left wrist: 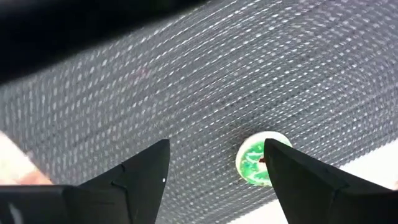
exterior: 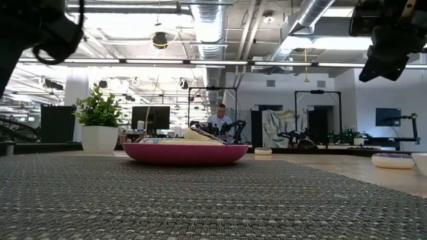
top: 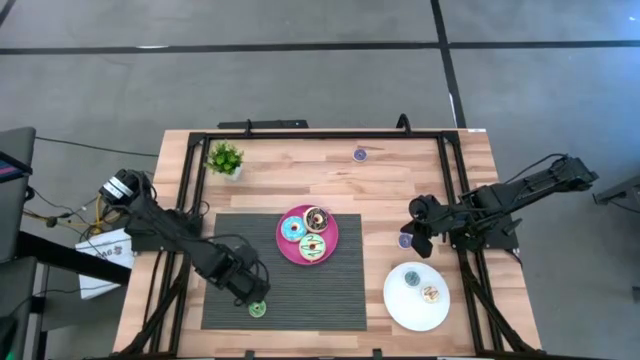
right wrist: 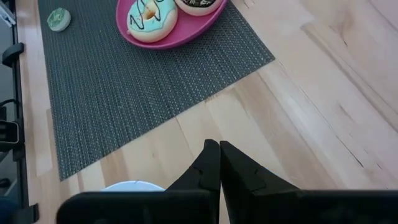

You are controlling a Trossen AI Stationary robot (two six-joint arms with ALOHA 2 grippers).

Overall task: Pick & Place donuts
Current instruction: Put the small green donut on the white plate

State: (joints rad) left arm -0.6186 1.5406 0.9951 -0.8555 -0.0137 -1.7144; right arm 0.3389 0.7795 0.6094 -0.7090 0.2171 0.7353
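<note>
My left gripper (top: 250,290) (left wrist: 214,155) hangs open over the near part of the dark mat. A green-iced donut (top: 258,309) (left wrist: 256,167) lies flat on the mat by its near edge, just beside one fingertip, which partly covers it. My right gripper (top: 420,228) (right wrist: 219,149) is shut and raised over the bare wood (exterior: 387,47). A purple donut (top: 405,240) (exterior: 392,160) lies on the wood next to it. Three donuts, blue (top: 292,229) (right wrist: 151,15), chocolate (top: 316,217) and green-and-cream (top: 312,247), rest on the pink plate (top: 332,252). Two small donuts (top: 412,278) (top: 431,294) sit on the white plate (top: 400,310).
A small potted plant (top: 225,158) (exterior: 99,127) stands at the far left corner. Another purple donut (top: 360,154) lies near the far edge. A black frame runs along the table's left, far and right sides. Bare wood shows between the mat (top: 230,240) and the white plate.
</note>
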